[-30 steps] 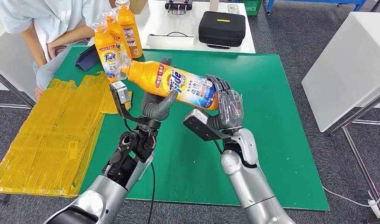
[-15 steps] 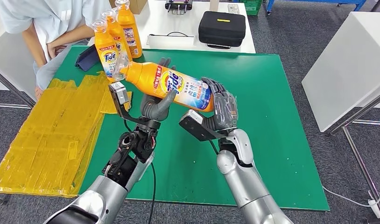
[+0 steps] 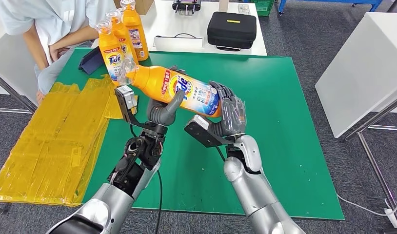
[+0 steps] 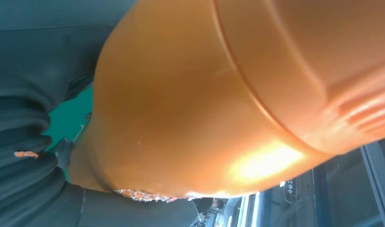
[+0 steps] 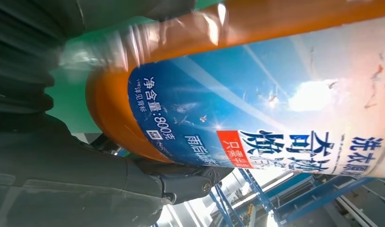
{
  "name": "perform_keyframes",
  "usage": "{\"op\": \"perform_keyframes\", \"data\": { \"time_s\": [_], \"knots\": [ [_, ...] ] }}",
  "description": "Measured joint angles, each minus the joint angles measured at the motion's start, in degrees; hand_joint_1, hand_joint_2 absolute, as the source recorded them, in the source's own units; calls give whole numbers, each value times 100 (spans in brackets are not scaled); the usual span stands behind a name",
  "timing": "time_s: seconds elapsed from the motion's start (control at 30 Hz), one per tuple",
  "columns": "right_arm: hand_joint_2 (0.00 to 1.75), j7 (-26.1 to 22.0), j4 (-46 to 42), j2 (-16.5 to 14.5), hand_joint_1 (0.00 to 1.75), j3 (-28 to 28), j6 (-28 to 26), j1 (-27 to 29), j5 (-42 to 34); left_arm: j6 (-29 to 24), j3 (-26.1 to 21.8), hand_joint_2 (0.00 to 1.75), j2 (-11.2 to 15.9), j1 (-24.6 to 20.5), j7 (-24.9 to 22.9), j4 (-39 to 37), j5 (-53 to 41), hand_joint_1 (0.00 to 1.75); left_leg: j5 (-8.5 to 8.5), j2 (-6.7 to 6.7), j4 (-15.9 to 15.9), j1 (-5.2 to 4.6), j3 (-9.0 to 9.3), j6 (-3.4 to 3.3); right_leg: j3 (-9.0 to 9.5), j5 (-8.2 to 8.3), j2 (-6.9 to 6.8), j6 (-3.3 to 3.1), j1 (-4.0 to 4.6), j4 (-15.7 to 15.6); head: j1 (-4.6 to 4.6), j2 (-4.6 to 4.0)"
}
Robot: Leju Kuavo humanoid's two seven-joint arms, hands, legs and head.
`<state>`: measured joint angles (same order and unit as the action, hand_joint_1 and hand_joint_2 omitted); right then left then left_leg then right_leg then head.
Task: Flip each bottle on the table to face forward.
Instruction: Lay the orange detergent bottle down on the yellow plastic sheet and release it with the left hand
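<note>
- At centre of the head view, an orange Tide detergent bottle (image 3: 179,89) is held off the green table mat (image 3: 284,122), lying nearly on its side, cap end toward upper left of the frame, base toward the right.
- Left hand (image 3: 163,108) grips the bottle under its neck and shoulder, thumb curled up over the front label, fingers reaching behind; the left wrist view shows the orange body pressed close against the grey hand.
- Right hand (image 3: 229,115) cups the base end, fingers wrapped round the lower bottle; the right wrist view shows the blue label with Chinese print close up, hand closed beside it.
- Front label faces up toward the camera, so this bottle reads as mid-turn: not yet set down, not yet upright.
- Three standing Tide bottles (image 3: 119,33) are at upper left of the frame, in a tight row near the mat's far left corner; the nearest shows its Tide logo to the camera, the other two labels are too small or hidden to tell.
- Judgement: three likely done or waiting, one in hand; left to do is stand the held bottle on the mat, label forward.
- Person's forearm (image 3: 72,39) rests at the upper left, just beside the row.
- Yellow plastic sheet (image 3: 50,146) covers the left side of the frame; black case (image 3: 231,29) at top centre on the white table.
</note>
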<state>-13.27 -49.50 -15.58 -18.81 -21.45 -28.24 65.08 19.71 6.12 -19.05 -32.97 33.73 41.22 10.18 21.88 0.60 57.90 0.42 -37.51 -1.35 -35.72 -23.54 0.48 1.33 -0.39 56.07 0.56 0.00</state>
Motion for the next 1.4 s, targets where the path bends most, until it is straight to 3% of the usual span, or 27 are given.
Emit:
{"op": "perform_keyframes", "data": {
  "time_s": [0.2,0.33,0.37,0.5,0.63,0.8,1.03,1.23,1.33,1.4],
  "knots": [
    [175,4,-3,-7,174,29,13,16,16,0,-15,175,-17,1,0,1,-36,175,0,0,0,0,0,0,0,0,0,0,0,0,1,-1],
    [175,5,-4,-13,49,39,32,20,11,-10,-15,175,-19,1,-1,1,-52,175,0,0,0,0,0,0,0,0,0,0,0,0,1,-1],
    [175,6,-8,-16,49,43,56,24,6,-22,-16,175,-20,1,-1,1,-61,175,0,0,0,0,1,0,0,0,0,0,0,0,1,-1],
    [175,17,-31,-22,1,62,154,53,-10,-49,-13,175,-26,4,0,2,-112,175,0,0,0,0,0,0,0,0,0,0,0,0,-1,0],
    [175,15,-76,-22,0,68,105,109,-17,-238,-13,175,-42,2,6,3,-183,175,0,0,0,0,0,0,0,0,0,0,0,0,1,-1],
    [175,-78,-617,-10,0,68,47,430,-146,-1010,-25,175,-7,-83,10,-1,-551,175,0,1,0,0,-1,0,0,0,0,0,1,0,1,0],
    [175,-344,-2190,181,0,-109,228,1209,-810,-3309,-105,175,308,-545,-120,-324,-2043,175,1,-1,0,2,-1,1,-2,-1,0,-1,2,0,0,0],
    [175,-385,-2780,305,0,-242,270,1489,-911,-3597,-116,175,449,-668,-186,-501,-2291,175,1,-1,-1,1,-1,1,-1,-1,0,-2,0,0,-1,-1],
    [175,-539,-2932,352,0,-298,340,1557,-1120,-4400,-57,175,507,-737,-617,-619,-3097,175,1,-1,-1,1,-1,1,0,-1,0,-1,0,0,-1,-1],
    [175,-654,-3070,398,0,-400,376,1639,-1250,-5180,77,175,600,-821,-1227,-767,-4208,175,0,0,0,1,-1,1,0,-1,0,-1,0,0,0,0]
  ]
}}
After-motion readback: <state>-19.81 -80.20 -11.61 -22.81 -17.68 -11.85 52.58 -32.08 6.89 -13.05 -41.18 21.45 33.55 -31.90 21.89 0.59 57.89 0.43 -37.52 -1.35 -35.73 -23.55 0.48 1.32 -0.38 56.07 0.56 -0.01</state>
